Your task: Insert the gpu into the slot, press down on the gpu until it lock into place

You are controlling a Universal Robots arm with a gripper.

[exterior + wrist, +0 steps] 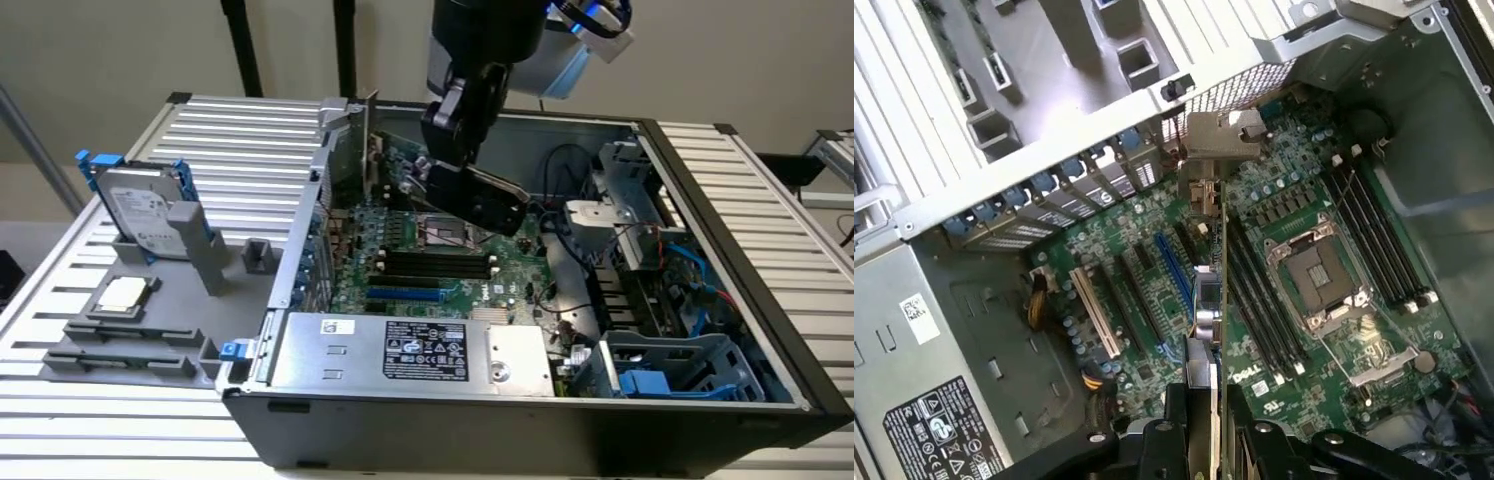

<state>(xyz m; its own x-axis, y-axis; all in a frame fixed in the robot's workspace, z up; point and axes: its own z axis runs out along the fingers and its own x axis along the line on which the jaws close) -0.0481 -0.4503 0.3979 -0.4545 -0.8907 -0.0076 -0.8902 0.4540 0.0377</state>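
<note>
Clamping one gpu (478, 203) in hand (447, 158), tilted over motherboard (400, 245); one blue slot (404, 294) nearby.

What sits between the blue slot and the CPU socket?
Between the slot and the CPU socket lie black memory strips, seen in the exterior view.

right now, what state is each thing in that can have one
gpu, held above the motherboard, tilted, not in the slot
slot, empty
gripper, jaws shut on the gpu
computer case, side open
hard drive, standing upright outside the case
</note>
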